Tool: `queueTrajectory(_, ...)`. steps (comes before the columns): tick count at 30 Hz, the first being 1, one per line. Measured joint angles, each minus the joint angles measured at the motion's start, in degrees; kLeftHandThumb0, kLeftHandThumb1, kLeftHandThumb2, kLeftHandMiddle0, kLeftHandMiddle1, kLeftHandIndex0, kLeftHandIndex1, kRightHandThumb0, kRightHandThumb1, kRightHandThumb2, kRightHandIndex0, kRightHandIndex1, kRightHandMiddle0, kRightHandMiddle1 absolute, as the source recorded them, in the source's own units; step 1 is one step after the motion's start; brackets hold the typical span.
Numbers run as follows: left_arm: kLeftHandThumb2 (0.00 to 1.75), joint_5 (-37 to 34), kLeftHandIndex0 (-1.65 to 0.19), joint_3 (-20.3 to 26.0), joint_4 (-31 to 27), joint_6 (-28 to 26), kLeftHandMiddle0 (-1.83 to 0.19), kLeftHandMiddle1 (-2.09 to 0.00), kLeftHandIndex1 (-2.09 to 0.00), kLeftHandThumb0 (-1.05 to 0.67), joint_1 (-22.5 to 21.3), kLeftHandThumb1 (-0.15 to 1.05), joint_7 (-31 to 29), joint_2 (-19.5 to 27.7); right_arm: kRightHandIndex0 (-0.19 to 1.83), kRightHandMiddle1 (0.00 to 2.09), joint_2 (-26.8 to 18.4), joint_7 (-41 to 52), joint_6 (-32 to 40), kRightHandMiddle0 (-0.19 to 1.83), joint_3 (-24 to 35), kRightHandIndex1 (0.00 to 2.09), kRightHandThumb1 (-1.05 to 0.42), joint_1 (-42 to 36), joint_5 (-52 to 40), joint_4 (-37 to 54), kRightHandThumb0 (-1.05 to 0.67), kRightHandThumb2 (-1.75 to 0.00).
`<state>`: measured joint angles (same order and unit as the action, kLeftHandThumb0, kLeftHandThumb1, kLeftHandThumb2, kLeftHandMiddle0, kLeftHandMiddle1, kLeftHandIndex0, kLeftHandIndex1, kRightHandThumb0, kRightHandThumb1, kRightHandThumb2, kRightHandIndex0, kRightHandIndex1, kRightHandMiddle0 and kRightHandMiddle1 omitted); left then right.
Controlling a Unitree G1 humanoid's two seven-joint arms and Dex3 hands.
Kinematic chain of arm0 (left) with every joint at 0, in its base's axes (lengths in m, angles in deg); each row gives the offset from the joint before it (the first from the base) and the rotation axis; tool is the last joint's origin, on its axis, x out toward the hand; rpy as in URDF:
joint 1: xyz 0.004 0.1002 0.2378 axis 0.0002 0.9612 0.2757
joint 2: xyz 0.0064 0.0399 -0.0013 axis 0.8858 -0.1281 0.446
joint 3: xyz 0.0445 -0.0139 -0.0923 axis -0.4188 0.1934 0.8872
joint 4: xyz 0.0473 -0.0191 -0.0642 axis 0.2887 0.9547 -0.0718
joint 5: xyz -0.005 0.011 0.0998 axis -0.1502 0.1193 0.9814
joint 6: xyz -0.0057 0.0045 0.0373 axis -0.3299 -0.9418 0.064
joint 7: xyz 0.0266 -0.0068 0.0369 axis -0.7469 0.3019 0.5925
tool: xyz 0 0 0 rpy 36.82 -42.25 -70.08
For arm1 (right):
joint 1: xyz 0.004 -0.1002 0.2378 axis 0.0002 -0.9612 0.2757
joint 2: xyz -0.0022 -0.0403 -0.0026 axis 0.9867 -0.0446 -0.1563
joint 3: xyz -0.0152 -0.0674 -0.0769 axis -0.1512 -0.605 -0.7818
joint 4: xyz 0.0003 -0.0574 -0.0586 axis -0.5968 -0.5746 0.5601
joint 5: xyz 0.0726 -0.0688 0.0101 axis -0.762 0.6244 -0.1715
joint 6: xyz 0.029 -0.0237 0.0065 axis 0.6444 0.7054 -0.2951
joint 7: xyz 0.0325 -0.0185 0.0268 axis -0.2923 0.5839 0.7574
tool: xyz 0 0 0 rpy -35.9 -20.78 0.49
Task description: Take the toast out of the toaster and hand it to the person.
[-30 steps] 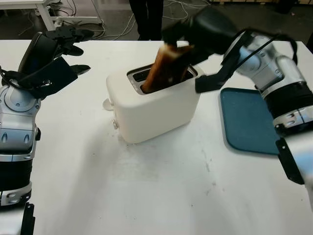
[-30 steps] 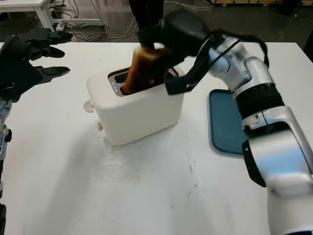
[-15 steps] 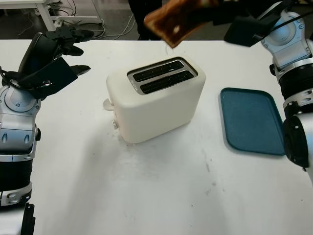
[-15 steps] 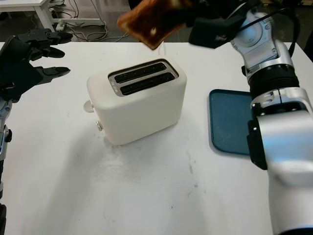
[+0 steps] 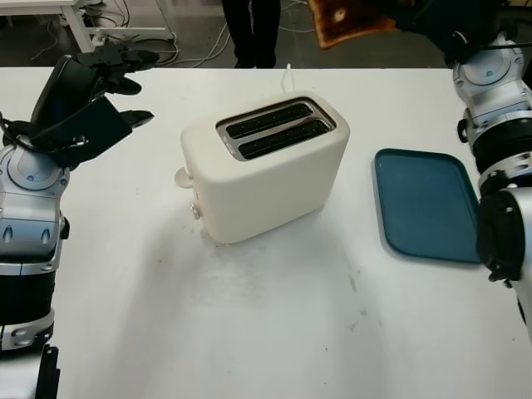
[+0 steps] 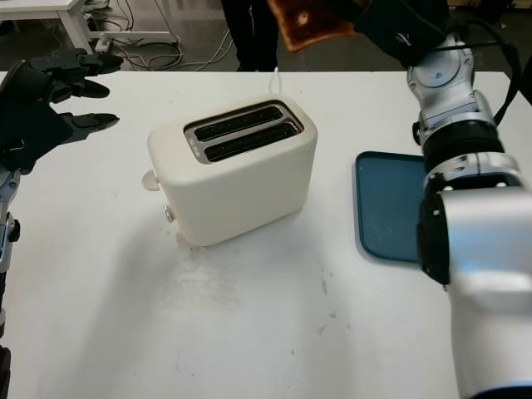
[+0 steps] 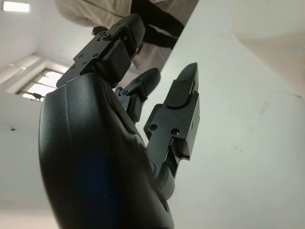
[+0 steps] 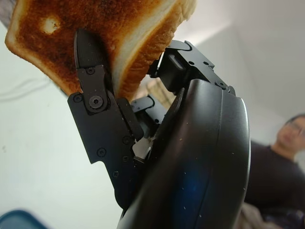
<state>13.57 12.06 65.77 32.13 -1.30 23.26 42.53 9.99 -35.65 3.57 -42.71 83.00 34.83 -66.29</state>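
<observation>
Though blurred, browned toast (image 5: 347,20) (hand-pinched) (image 5: 432,18)

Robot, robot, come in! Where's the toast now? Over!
Right hand shut on toast, high beyond the toaster, near the person. Left hand open, over the table's left side. Nothing in the way.

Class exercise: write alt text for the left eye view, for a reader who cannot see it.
The robot's right hand holds a browned slice of toast high above the far table edge, beyond a cream two-slot toaster with empty slots. A blue tray lies to the toaster's right; the open left hand is raised at the left.
</observation>
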Motion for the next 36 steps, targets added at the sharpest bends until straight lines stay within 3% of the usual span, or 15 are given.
queueTrajectory(5, 0.00, -0.02, -0.60, 0.01, 0.00, -0.01, -0.38, -0.76, -0.12, 0.15, 0.01, 0.90, 0.00, -0.36, 0.75, 1.75, 1.01, -1.81, 4.80, 0.48, -0.30, 1.75, -0.92, -1.66, 0.06, -0.74, -0.20, -0.38)
queueTrajectory(9, 0.01, 0.01, -0.60, 0.01, -0.16, -0.50, -0.38, -0.75, -0.12, 0.14, 0.07, 0.90, 0.03, -0.42, 0.55, 1.71, 2.53, -3.58, 8.44, 0.37, -0.64, 1.75, -0.92, -1.88, 0.22, -1.14, -0.19, -0.35)
queueTrajectory(14, 0.00, 0.00, -0.62, 0.01, -0.10, -0.77, -0.40, -0.76, -0.12, 0.13, 0.08, 0.90, 0.02, -0.75, 0.72, 1.74, 4.12, -4.40, 10.44, 0.48, -1.34, 1.75, -0.92, -3.29, 1.17, -1.86, -0.18, -0.31)
queueTrajectory(29, 0.00, 0.09, -0.62, 0.01, -0.23, -0.59, -0.42, -0.75, -0.12, 0.14, 0.41, 0.89, 0.03, -0.74, 0.66, 1.75, 6.45, -4.42, 16.72, 0.36, 1.44, 1.75, -0.92, -3.75, -0.19, -2.93, -0.22, -0.32)
queueTrajectory(36, 0.00, 0.06, -0.62, 0.06, -0.21, -0.32, -0.41, -0.74, -0.12, 0.14, 0.44, 0.88, 0.04, -0.74, 0.65, 1.75, 7.43, -4.75, 17.28, 0.39, 2.18, 1.75, -0.92, -5.00, -0.76, -3.02, -0.21, -0.35)
